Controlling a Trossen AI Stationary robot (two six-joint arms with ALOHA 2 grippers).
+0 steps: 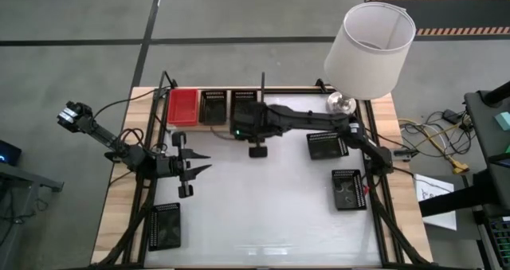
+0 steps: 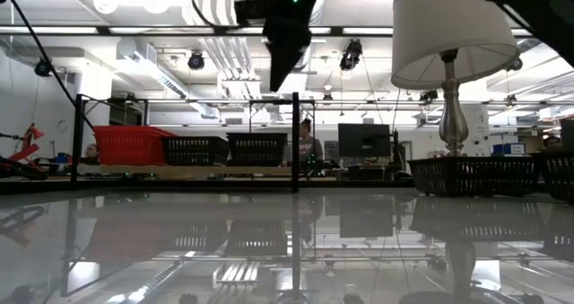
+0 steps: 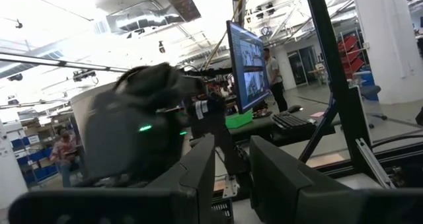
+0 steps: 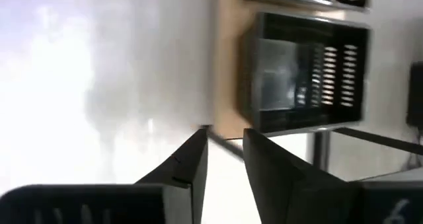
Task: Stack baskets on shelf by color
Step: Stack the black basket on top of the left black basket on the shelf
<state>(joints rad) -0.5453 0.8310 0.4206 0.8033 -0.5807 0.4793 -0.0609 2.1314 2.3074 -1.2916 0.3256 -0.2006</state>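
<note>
The shelf (image 1: 213,128) runs along the far edge of the tabletop (image 1: 263,198) and already carries a red basket (image 1: 182,106) at its left end, with 2 black baskets (image 1: 213,107) beside it; the second of these sits under the right arm. The right gripper (image 1: 256,150) hangs just in front of the shelf, near the divider (image 1: 262,83). In the right wrist view its fingers (image 4: 188,161) stand apart with nothing between them, and a black basket (image 4: 304,72) rests on the wood just ahead. The left gripper (image 1: 185,166) waits over the left part of the tabletop, its fingers (image 3: 198,178) also parted and empty.

3 more black baskets lie loose: 1 right of centre (image 1: 327,145), 1 farther right (image 1: 348,189) and 1 at the near left (image 1: 166,225).

The step in hand looks like fetching the next black basket. To do it well, the right gripper should lift clear of the shelf frame before swinging, come down over 1 long wall of the nearest loose basket, pinch that wall squarely, and carry it level so it sits on the shelf beside the black ones.
</note>
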